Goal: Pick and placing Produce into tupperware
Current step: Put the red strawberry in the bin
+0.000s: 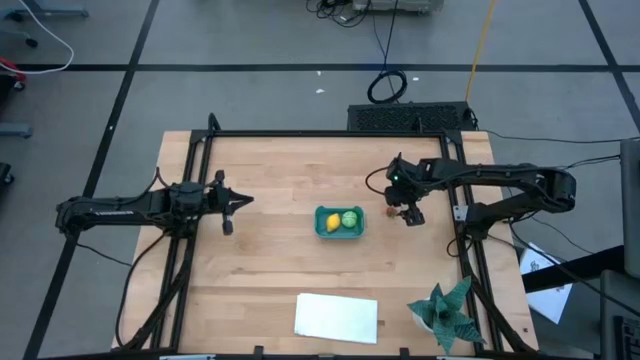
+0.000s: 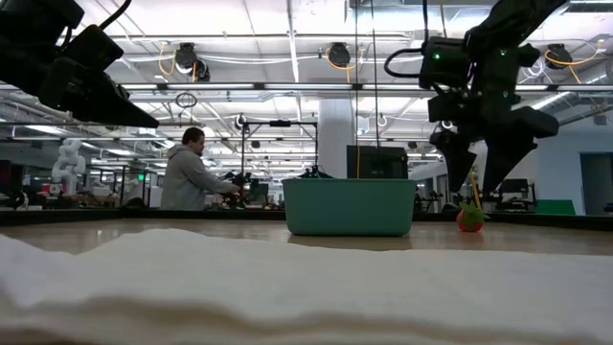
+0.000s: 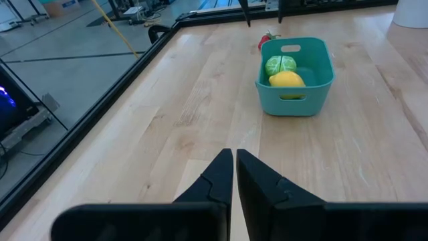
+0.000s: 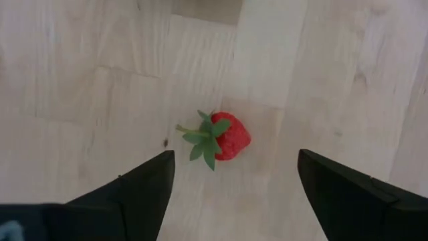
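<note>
On the table, closest to the front edge, lie one flat white sheet and one spiky green plant at the right front corner. Farther in, near the middle, stands one small teal tub holding two pieces of produce: a yellow lemon and a light green ball, side by side. Just to the right of the tub, on the bare wood, lies the third piece, a red strawberry with green leaves. The right gripper hangs directly above it with its fingers spread wide, the berry lying between them and untouched. Well to the left of the tub, the left gripper waits above the table with its fingers closed on nothing.
</note>
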